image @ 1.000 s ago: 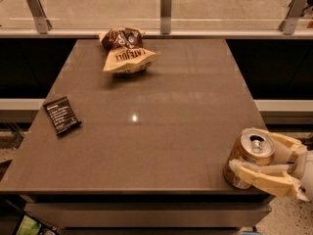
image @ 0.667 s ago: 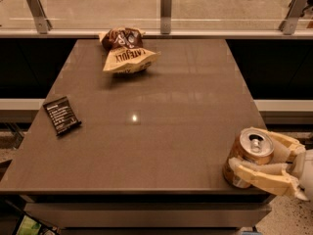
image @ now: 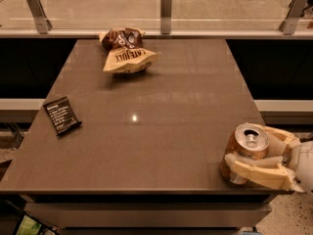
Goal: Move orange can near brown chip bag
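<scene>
View across the brown tabletop (image: pixel 161 131) from its near edge. The tool (image: pixel 248 153), cream-coloured, reaches in from the right at the near right corner. Its two fingers are closed around the orange can (image: pixel 251 141). The nearer finger (image: pixel 259 173) lies across the can's front side, low on the body. The other passes behind the can, and its tip is hidden by it.

The orange can stands roughly upright between the fingers, with its silver top and pull tab facing up and open to view. Its base sits at the very corner of the tabletop, close to both the near edge and the right edge. Whether the base rests on the surface or is raised just off it cannot be told from here.

The brown chip bag (image: pixel 124 53) lies at the far side of the tabletop, left of centre, close to the far edge. Its dark upper part points away and its cream lettered part faces the viewer. It is well apart from the can, diagonally across the surface.

A small flat black packet (image: pixel 62 115) lies near the left edge, about midway along it. A glass barrier with metal posts (image: pixel 166 11) runs behind the far edge.
</scene>
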